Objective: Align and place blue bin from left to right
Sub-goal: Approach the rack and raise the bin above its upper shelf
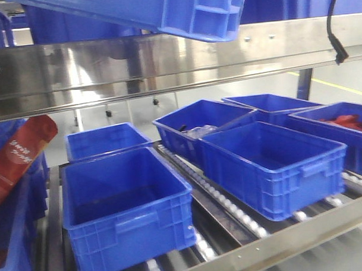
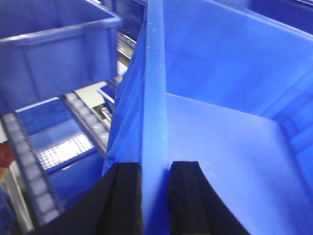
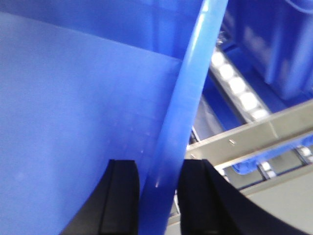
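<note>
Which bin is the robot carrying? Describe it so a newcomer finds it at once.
Find the steel beam running across the front view. Above it, at the top edge, the blue bin hangs tilted in the air. Unlike the racked bins below, it rests on nothing; the left tool and right tool each pinch one of its walls.

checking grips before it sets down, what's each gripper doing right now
left gripper: shut on the blue bin, pinching its rim wall.
right gripper: shut on the blue bin, clamped on its wall.
</note>
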Controlling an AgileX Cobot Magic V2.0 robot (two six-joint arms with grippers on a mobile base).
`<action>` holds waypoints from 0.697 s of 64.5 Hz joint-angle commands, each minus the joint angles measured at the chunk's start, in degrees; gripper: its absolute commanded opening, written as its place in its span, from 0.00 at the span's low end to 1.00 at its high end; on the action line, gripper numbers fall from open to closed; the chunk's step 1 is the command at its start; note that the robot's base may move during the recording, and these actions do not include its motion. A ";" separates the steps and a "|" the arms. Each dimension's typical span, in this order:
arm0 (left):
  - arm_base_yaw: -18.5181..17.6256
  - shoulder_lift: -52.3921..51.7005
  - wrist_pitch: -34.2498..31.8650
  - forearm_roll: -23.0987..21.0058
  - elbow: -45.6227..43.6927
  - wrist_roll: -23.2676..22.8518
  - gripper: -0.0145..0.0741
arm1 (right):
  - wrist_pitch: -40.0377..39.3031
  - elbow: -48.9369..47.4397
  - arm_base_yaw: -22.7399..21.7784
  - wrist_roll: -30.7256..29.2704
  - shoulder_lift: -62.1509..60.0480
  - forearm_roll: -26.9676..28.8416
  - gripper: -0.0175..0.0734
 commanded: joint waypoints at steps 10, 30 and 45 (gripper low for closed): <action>-0.04 -1.15 -6.70 -0.69 -0.89 -0.01 0.04 | -4.23 -0.88 0.11 -2.09 -1.10 -0.35 0.03; -0.04 -1.15 -6.70 -0.69 -0.89 -0.01 0.04 | -4.23 -0.88 0.11 -2.09 -1.10 -0.35 0.03; -0.04 -1.15 -6.70 -0.69 -0.89 -0.01 0.04 | -4.23 -0.88 0.11 -2.09 -1.10 -0.35 0.03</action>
